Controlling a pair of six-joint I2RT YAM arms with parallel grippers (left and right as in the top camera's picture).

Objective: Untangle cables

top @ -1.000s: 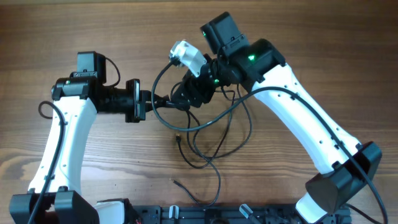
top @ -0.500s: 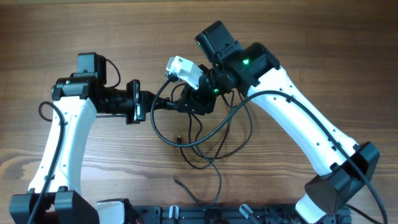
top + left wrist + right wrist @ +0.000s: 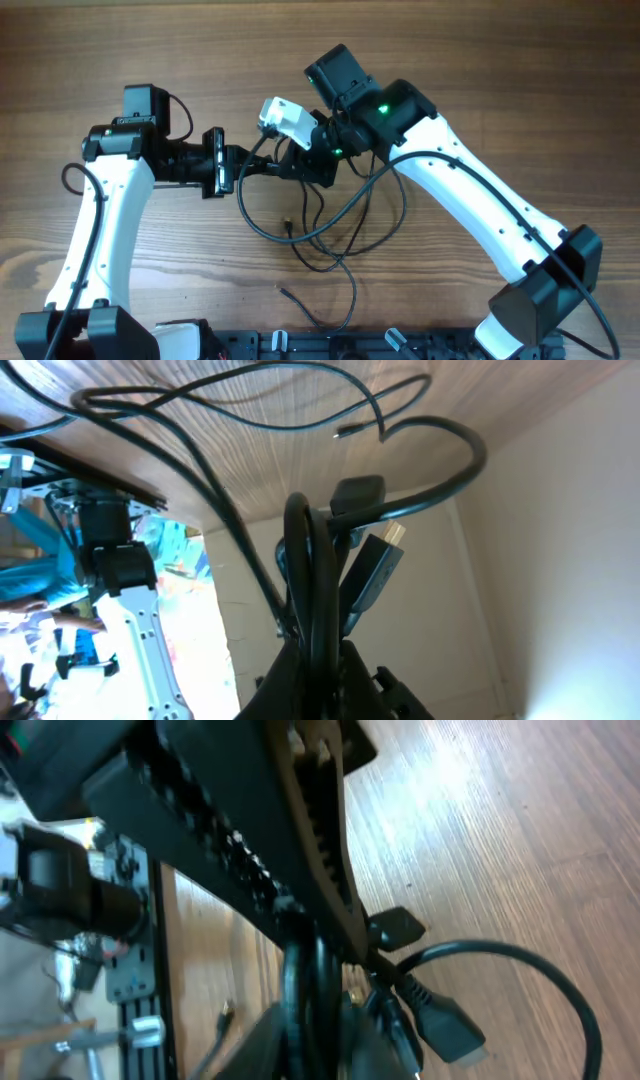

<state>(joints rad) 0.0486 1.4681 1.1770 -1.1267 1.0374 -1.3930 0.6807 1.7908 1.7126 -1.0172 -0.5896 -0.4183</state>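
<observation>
R gripper [image 3: 306,165] moved in toward L gripper [image 3: 249,167], both pinching thin black tangled cables [image 3: 320,575], prob. to regrip knot.

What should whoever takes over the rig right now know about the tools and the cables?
Left tool: shut on the cables, pinching several strands of the knot.
Right tool: shut on the same knot, close beside the left tool.
Cables: the knot sits between the two tools, apparently raised off the table. Loops trail down toward the near edge, and one free plug end lies on the wood.
Done: the knot is gripped from both sides.
Left: no strand is separated yet. The likely next step is to draw the tools apart gently and watch which loop tightens.
</observation>
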